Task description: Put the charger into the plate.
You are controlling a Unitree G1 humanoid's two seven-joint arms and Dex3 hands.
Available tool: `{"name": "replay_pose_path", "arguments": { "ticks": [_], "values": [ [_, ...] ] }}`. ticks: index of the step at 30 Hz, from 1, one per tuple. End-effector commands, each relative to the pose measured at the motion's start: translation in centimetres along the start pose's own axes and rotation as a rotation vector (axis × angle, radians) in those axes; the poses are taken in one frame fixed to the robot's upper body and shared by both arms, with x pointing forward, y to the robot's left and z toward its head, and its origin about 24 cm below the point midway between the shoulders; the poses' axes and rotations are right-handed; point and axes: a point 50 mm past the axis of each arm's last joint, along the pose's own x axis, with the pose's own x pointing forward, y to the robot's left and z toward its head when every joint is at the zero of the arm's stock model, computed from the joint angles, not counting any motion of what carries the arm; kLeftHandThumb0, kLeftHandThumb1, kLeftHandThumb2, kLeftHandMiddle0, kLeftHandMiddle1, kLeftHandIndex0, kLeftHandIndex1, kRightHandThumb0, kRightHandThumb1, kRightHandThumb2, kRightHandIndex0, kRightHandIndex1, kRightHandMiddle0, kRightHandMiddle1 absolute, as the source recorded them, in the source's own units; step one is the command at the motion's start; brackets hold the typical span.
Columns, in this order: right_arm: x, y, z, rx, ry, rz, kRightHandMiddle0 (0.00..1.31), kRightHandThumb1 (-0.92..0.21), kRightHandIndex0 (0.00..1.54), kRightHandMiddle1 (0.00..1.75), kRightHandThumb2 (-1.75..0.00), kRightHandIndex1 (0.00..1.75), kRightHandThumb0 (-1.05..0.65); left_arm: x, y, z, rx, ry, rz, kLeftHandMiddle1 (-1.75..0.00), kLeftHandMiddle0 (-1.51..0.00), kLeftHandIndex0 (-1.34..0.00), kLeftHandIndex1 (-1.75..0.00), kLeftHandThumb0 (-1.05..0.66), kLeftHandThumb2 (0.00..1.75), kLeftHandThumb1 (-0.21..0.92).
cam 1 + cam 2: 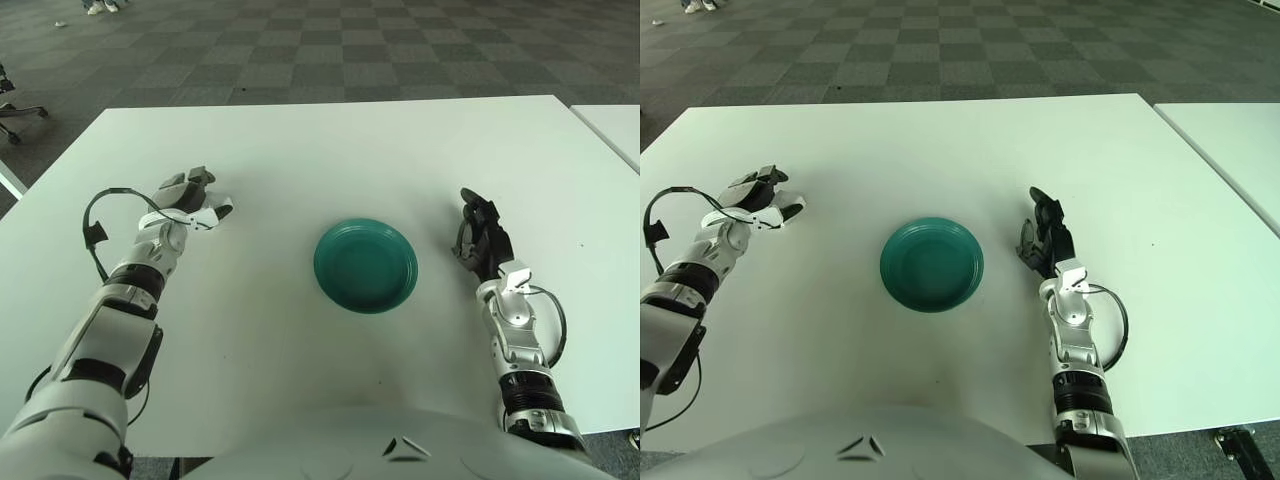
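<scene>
A round teal plate (366,265) lies on the white table (330,150), at its middle, with nothing in it. My left hand (188,205) is well to the left of the plate, just above the table, its fingers curled around a small white charger (213,213) that sticks out toward the plate. It also shows in the right eye view (783,211). My right hand (480,235) shows to the right of the plate, fingers loosely spread and holding nothing.
A second white table (615,125) stands at the far right, with a narrow gap between. Checkered carpet floor (330,45) lies beyond the far edge. A black cable loops at each wrist, left (95,235) and right (553,320).
</scene>
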Motion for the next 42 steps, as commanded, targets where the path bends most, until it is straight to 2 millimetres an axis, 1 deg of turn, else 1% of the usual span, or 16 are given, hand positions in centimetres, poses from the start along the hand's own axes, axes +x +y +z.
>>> {"name": "replay_pose_path", "arguments": {
  "ticks": [1, 8, 13, 17, 27, 34, 42],
  "values": [
    [-2.1, -0.4, -4.1, -0.003, 0.209, -0.003, 0.00, -0.92, 0.08, 0.53, -0.88, 0.00, -0.91, 0.2, 0.8, -0.6, 0.030, 0.029, 0.019, 0.00, -0.15, -0.01, -1.09, -1.05, 0.66, 0.92],
    [-1.8, -0.8, -4.5, -0.009, 0.203, 0.002, 0.00, -0.92, 0.08, 0.52, -0.87, 0.00, -0.93, 0.2, 0.4, -0.8, 0.030, 0.049, 0.001, 0.00, -0.13, -0.01, -1.08, -1.05, 0.66, 0.92],
    [-1.7, -0.8, -3.8, -0.007, 0.170, 0.004, 0.00, -0.92, 0.09, 0.54, -0.87, 0.00, -0.93, 0.1, -0.3, -0.8, 0.020, 0.066, -0.024, 0.00, -0.12, 0.00, -1.05, -1.05, 0.66, 0.92],
    [-1.7, -0.8, -3.7, -0.001, 0.158, 0.001, 0.00, -0.92, 0.10, 0.56, -0.87, 0.01, -0.92, 0.0, -1.0, -0.9, 0.010, 0.082, -0.053, -0.01, -0.14, 0.00, -1.03, -1.05, 0.66, 0.92],
    [-1.7, -1.0, -3.2, -0.006, 0.140, -0.007, 0.00, -0.92, 0.14, 0.61, -0.87, 0.02, -0.90, 0.0, -1.7, -0.6, -0.044, 0.082, -0.129, -0.03, -0.19, 0.00, -1.04, -1.05, 0.66, 0.92],
    [-1.7, -0.9, -2.8, -0.022, 0.138, -0.004, 0.00, -0.92, 0.14, 0.58, -0.89, 0.02, -0.89, 0.0, -2.0, -0.6, -0.063, 0.087, -0.184, -0.04, -0.22, 0.00, -1.02, -1.05, 0.67, 0.92],
    [-1.6, -1.0, -2.7, -0.029, 0.144, -0.001, 0.00, -0.92, 0.15, 0.57, -0.91, 0.02, -0.90, -0.1, -2.3, -0.3, -0.063, 0.073, -0.205, -0.04, -0.23, -0.01, -1.01, -1.05, 0.70, 0.92]
  ]
}}
